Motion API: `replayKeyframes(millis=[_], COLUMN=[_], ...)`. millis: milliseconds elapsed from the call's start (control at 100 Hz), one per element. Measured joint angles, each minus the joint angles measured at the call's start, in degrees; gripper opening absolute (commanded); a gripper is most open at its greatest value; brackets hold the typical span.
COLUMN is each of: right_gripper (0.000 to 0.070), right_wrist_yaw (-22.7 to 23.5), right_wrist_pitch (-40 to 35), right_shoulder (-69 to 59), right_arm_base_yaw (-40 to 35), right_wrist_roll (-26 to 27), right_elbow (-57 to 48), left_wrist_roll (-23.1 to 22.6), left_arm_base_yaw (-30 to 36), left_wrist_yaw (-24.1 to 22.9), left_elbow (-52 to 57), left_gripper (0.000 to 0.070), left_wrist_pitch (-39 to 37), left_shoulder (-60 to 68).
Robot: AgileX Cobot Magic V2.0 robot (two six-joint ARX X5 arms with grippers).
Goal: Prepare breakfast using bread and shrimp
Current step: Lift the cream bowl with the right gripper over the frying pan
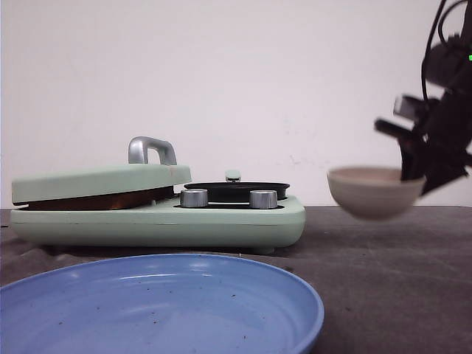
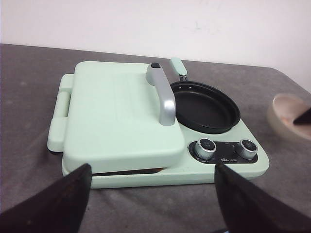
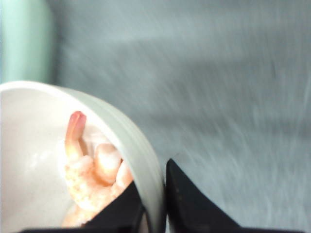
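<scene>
1. My right gripper (image 3: 153, 204) is clenched on the rim of a pale bowl (image 1: 375, 190), one finger inside and one outside the wall, holding it in the air to the right of the cooker.
2. The shrimp (image 3: 95, 170) lie in that bowl, pink-orange and curled, just beside my inner finger.
3. My left gripper (image 2: 150, 199) hangs released in front of the mint-green cooker (image 2: 146, 121), touching nothing.
4. The cooker's lid (image 1: 103, 181) is down; a brown edge shows in the gap beneath it, possibly the bread, though I can't tell.
5. A black pan (image 2: 204, 106) sits in the cooker's right side, behind two knobs.
6. A blue plate (image 1: 158, 306) lies nearest the front camera.
</scene>
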State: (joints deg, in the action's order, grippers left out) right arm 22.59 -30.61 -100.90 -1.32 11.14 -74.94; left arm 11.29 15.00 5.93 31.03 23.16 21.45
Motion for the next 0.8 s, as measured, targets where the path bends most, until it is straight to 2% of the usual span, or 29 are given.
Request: replayKeyframes(millis=[330, 490, 800], right_gripper=[0.0, 0.0, 0.0], right_wrist_yaw=[1.09, -2.95, -7.5], right_wrist_pitch=[-0.09, 2.56, 10.6], right_shoulder=[0.9, 0.9, 0.76], right_arm_base_yaw=[-4.85, -7.5, -11.5], right_wrist_roll=[1.36, 1.31, 0.09], right_elbow=[-12.17, -16.28, -17.16], left_wrist_roll=[0.0, 0.0, -0.13], left_arm_base_yaw=[0.0, 0.0, 0.0], left_wrist_yaw=[0.0, 0.0, 0.0], left_elbow=[0.0, 0.0, 0.0], left_gripper=[0.0434, 0.0434, 0.0434], left_wrist_pitch=[0.0, 0.0, 0.0], left_shoulder=[0.0, 0.0, 0.0])
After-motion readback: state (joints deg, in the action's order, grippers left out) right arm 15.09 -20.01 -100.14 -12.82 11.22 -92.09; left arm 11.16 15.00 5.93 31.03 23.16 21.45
